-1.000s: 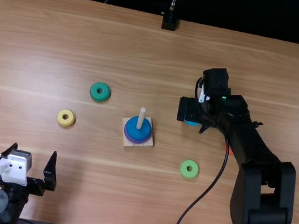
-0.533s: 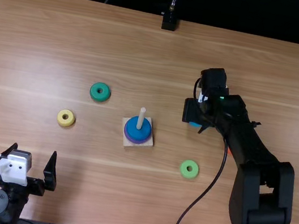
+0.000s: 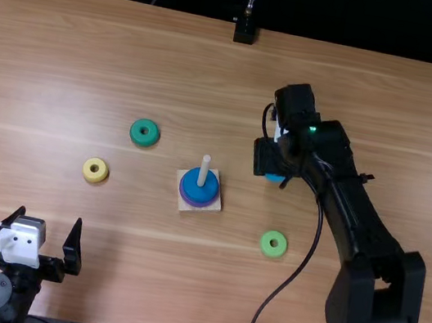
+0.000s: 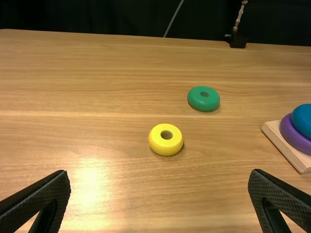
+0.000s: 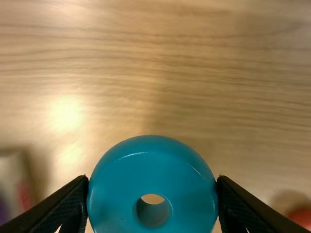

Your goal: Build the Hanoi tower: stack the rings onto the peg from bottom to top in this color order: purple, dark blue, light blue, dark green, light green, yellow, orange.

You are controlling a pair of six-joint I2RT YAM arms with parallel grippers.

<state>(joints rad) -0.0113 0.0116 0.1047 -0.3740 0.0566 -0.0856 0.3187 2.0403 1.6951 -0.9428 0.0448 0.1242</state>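
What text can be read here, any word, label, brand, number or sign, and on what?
None readable.
Left gripper, white plate: any marks too small to read.
Pale shape at right wrist view's edge, red patch: too blurred to tell.
Yellow ring, dark green ring: no print seen.

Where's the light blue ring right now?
The light blue ring is pinched in the right gripper in the right wrist view; in the top view, it's right of the peg and beyond the light green ring.
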